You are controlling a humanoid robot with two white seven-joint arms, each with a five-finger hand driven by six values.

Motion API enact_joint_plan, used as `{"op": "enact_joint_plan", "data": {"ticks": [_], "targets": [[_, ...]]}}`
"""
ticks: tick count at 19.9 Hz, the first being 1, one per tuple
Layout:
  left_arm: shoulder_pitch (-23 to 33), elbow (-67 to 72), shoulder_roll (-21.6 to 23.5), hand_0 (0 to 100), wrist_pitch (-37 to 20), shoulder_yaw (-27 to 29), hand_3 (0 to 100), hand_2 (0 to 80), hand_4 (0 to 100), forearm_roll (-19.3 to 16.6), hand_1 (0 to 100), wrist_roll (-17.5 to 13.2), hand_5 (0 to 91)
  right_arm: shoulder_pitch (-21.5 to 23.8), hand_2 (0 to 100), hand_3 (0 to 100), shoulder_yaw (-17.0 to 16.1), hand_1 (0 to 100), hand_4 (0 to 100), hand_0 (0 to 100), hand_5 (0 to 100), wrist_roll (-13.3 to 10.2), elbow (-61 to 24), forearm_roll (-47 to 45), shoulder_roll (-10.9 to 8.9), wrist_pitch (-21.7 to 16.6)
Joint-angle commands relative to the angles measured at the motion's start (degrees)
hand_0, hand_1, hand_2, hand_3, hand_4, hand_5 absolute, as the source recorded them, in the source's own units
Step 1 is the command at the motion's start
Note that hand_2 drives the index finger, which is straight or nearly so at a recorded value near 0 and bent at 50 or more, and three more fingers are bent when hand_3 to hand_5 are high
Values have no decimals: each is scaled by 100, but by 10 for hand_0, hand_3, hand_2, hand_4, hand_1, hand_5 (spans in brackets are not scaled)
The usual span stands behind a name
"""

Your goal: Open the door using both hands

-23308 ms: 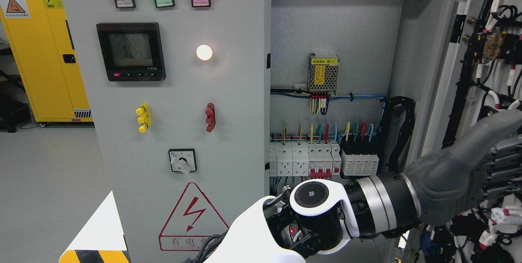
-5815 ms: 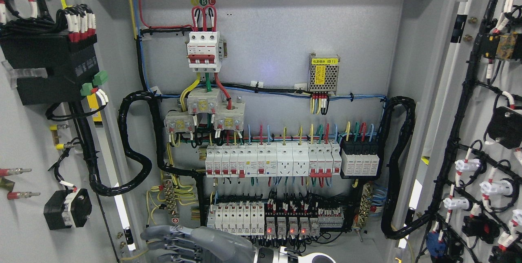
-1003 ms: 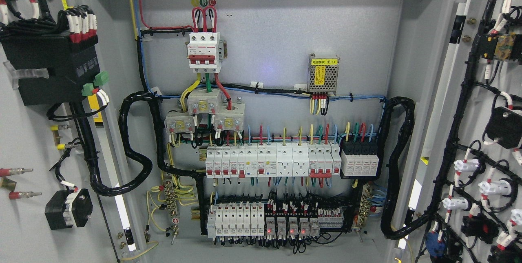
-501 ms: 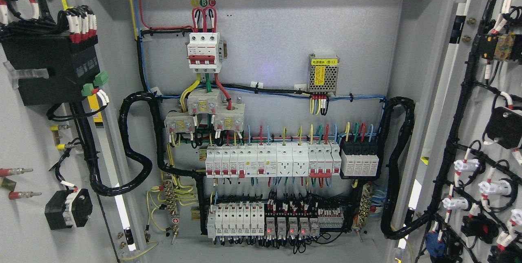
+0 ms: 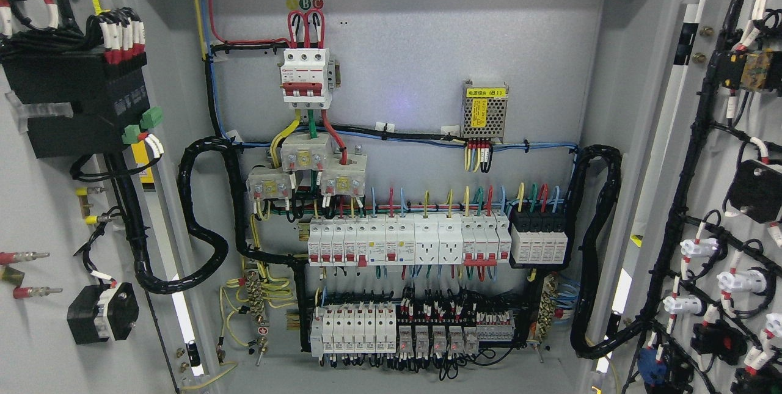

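The grey electrical cabinet stands with both doors swung wide. The left door [image 5: 43,211] shows its inner face at the picture's left, with a black module and wired terminals on it. The right door [image 5: 727,198] shows its inner face at the right, covered in black cable looms and white connectors. Between them the cabinet's back panel [image 5: 427,46] is fully exposed, with breakers and wiring. Neither of my hands nor any part of my arms shows in the head view.
Inside are a red-and-white main breaker [image 5: 305,76], a row of white circuit breakers [image 5: 403,241], a lower relay row [image 5: 397,330], a small power supply with a yellow label [image 5: 484,110] and thick black cable conduits [image 5: 595,247] on both sides.
Since 23 s ago the left door has swung fully open. My hand, low in the picture 5.8 s ago, has left the view. Nothing has moved in the last second.
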Motion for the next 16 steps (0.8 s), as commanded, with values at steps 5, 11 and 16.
{"op": "enact_joint_plan", "data": {"ticks": [5,11,16], "targets": [[216,-417,192,0,15,776,0,0,0,676,0,-243,0,-108,0,0,-711,101,0,211,0,-187,-98,-387,-357,-39],[199,-189,367,0,173,1154,0,0,0,1027,0,-393,0,-38,0,0,-773,99,0,211,0,-178,-98,-387,-340,-57],[138,128,799,0,279,1250,0,0,0,1388,0,-393,0,-55,0,0,-782,100,0,211,0,-178,-81,-404,-340,-30]]}}
